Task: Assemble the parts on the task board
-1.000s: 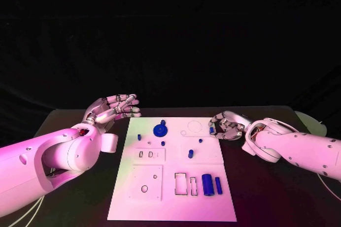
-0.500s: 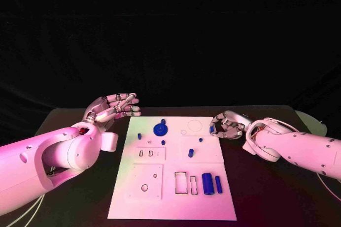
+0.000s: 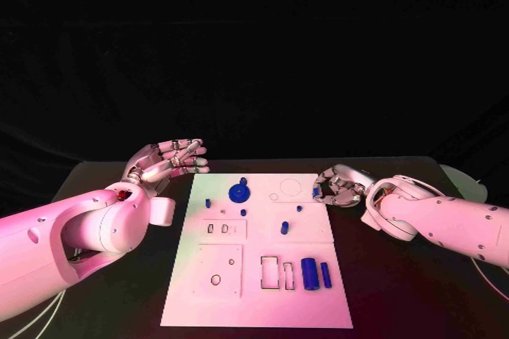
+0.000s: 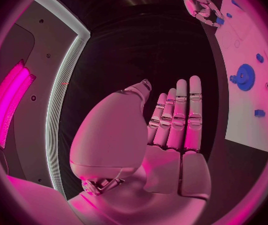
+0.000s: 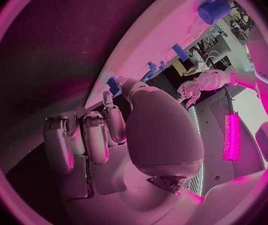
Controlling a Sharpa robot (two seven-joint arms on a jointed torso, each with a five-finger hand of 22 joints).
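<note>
No readable text on the task board [image 3: 258, 295], parts or bench — no labels, nos. or brand marks. Right wrist view: small dark lettering on a white arm [image 5: 264, 60] at the circle's edge — too small and bent to read.

right hand [image 3: 337, 187] held still — nothing moved
</note>
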